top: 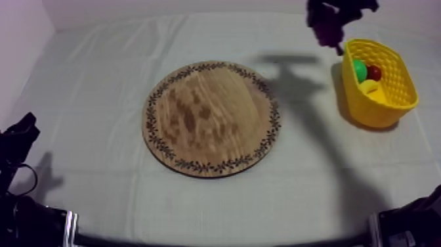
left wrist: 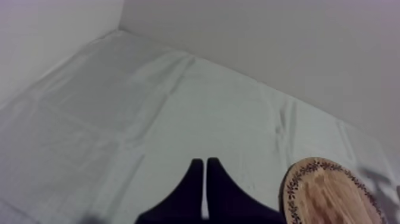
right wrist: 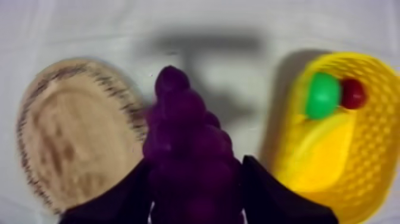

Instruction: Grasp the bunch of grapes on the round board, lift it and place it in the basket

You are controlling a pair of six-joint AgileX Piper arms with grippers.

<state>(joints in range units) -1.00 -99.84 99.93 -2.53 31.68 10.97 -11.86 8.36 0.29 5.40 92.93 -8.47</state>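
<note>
Right wrist view, tool [right wrist: 195, 174] holding grapes [right wrist: 183, 119]

yellow basket [top: 377, 113] open from above, but pear [top: 359, 69], small red fruit [top: 374, 72] and banana [top: 372, 89] sit inside, so room is over and beside them. Strip of bare surface [top: 308, 115] between wooden board [top: 211, 118] and basket; right claw [right wrist: 196, 164], clamped on the bunch of grapes [right wrist: 184, 128], hangs over that strip just beside the basket's rim. Board top bare. Left side of surface free, left claw [left wrist: 205, 164] low at its edge
</note>
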